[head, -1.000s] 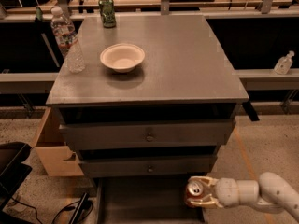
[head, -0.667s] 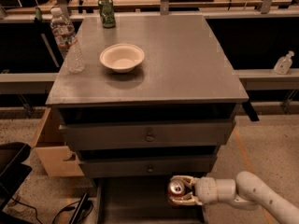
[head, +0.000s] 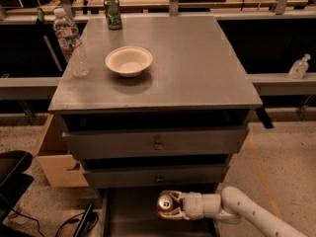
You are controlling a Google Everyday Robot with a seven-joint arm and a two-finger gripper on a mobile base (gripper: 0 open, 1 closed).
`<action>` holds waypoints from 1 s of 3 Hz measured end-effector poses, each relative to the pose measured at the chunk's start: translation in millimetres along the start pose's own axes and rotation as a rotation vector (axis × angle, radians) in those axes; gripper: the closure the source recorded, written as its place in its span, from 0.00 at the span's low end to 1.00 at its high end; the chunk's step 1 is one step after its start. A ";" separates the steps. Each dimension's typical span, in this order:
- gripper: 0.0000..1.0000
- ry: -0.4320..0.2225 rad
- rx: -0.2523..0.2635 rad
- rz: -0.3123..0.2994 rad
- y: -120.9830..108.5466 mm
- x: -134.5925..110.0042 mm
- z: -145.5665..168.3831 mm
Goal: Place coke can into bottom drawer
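Gripper at bottom centre of frame, jaws clamped on coke can, over the open bottom drawer. Placing step, I judge; next I lower, then let go.

My one camera looks down on the cabinet from high in front; my gripper, clasping the coke can, shows bottom centre.
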State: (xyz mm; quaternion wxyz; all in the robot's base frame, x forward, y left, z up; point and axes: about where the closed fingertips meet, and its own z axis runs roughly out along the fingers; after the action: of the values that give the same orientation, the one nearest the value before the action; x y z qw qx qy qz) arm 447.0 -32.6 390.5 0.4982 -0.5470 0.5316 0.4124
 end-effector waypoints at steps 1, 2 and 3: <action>1.00 -0.032 -0.058 -0.006 2.6 35.6 33.3; 1.00 -0.053 -0.090 -0.008 -0.5 57.7 54.1; 1.00 -0.052 -0.090 -0.008 -0.5 57.7 54.1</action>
State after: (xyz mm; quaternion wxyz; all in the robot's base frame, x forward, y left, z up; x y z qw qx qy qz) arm 457.2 10.7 325.1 0.4884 -0.5599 0.4972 0.4481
